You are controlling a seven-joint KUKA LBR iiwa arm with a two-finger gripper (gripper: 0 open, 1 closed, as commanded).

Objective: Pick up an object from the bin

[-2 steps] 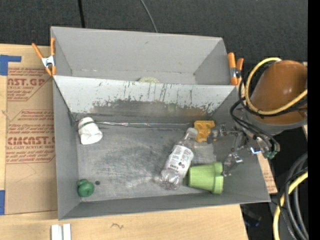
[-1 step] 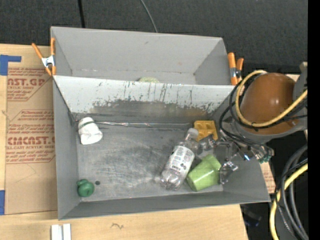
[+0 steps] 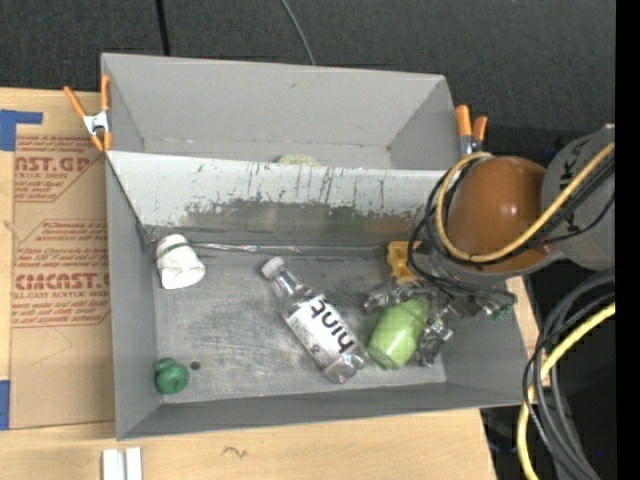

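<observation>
Rightward in the grey metal bin [image 3: 135, 298], near its front right corner, a pale green fruit-shaped object [image 3: 393, 338] is lying on the floor. It is smooth, rounded and oblong, somewhat fuller at its lower end. Its long axis is running from upper right to lower left, with the lower end pointing toward the front wall.

The gripper [image 3: 408, 320] is sitting directly over it with its jaws spread. One of the metal fingers [image 3: 436, 341] is standing at the object's right side and the other at its upper left, so that the object is lying between them. Whether they are pressing on it cannot be told. The orange wrist cover [image 3: 497, 211] and looped cables are hanging above.

Just to the left, a clear "hint" bottle [image 3: 318, 326] is lying on its side, cap pointing to the upper left and base close beside the green object. A small yellow item [image 3: 398, 259] is lying by the back wall, partly hidden by the arm.

The front and right walls are standing close to the green object. Open floor is lying left of the bottle, reaching to a white ribbed cap [image 3: 179, 263] at the back left and a small dark green ball [image 3: 170, 376] at the front left.
</observation>
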